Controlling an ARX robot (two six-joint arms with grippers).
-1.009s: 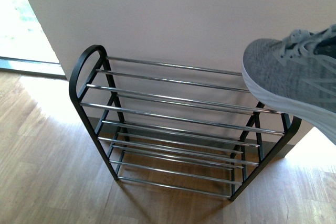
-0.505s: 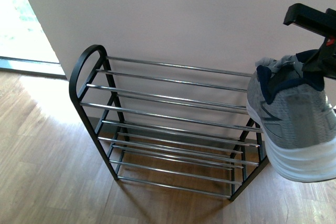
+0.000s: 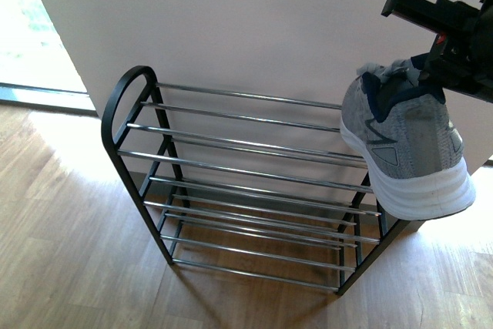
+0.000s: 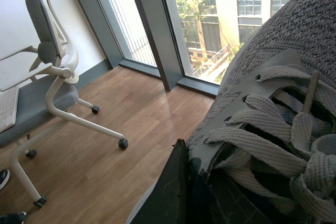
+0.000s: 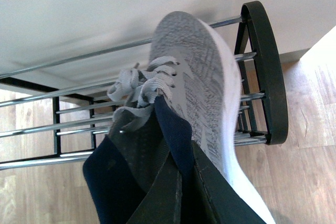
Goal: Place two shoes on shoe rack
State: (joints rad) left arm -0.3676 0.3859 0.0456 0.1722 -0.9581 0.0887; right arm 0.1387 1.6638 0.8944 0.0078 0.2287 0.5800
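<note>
The shoe rack (image 3: 231, 171) stands against the wall, a black frame with chrome rods. My right gripper (image 3: 428, 75) is shut on the navy collar of a grey sneaker (image 3: 408, 148). This sneaker hangs over the right end of the top tier, heel toward me; whether its sole touches the rods I cannot tell. The right wrist view shows that sneaker (image 5: 197, 77) with its toe over the rods beside the rack's arched side (image 5: 268, 72), my right gripper (image 5: 178, 177) clamping the collar. My left gripper (image 4: 197, 179) is shut on the laced opening of a second grey sneaker (image 4: 273, 77), outside the front view.
A pale wall (image 3: 269, 21) backs the rack, and wooden floor (image 3: 69, 252) lies around it. A bright glass opening (image 3: 31, 28) is at the far left. In the left wrist view, an office chair (image 4: 47, 93) on castors stands on the floor by tall windows (image 4: 210, 19).
The right gripper has swung its sneaker round from toe-left at the picture's right edge to heel toward me, then carried it left and down over the rack's right end.
</note>
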